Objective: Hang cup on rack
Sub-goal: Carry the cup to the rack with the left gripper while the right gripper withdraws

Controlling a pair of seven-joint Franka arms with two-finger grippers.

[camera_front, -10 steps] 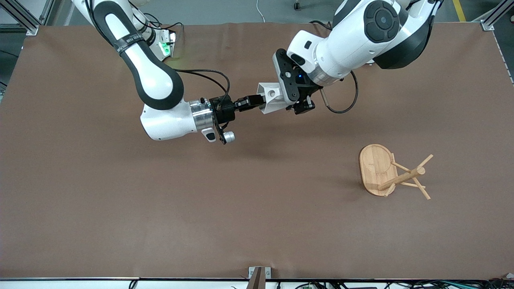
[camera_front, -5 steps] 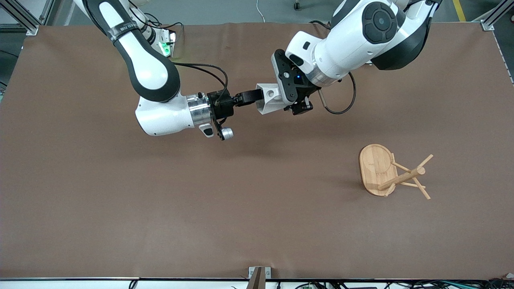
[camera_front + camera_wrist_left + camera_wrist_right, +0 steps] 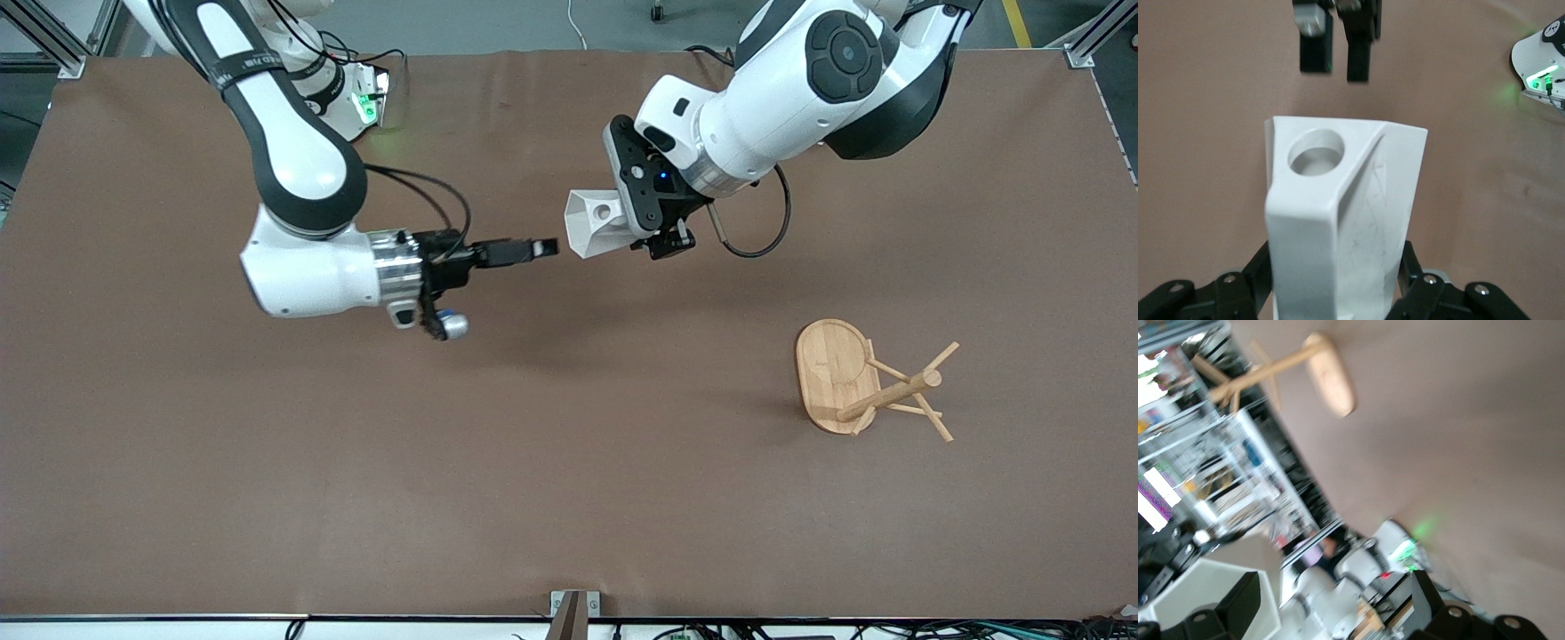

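Note:
The white faceted cup [image 3: 589, 222] is up in the air over the table's middle, lying sideways. My left gripper [image 3: 622, 228] is shut on its tapered body. In the left wrist view the cup [image 3: 1338, 213] fills the space between the jaws, its handle hole [image 3: 1316, 152] facing the camera. My right gripper [image 3: 540, 249] is open and empty, a short gap from the cup's rim. Its fingers [image 3: 1315, 40] show past the cup in the left wrist view. The bamboo rack [image 3: 867, 382] stands on the table toward the left arm's end, nearer the front camera.
In the right wrist view my right gripper [image 3: 1331, 607] is open, with the cup's rim [image 3: 1198, 583] at one finger and the rack [image 3: 1281, 370] farther off. A green light [image 3: 366, 102] sits on the right arm's base.
My right gripper has come off the cup's rim and drawn back toward the right arm's end. The left gripper still holds the cup in nearly the same place.

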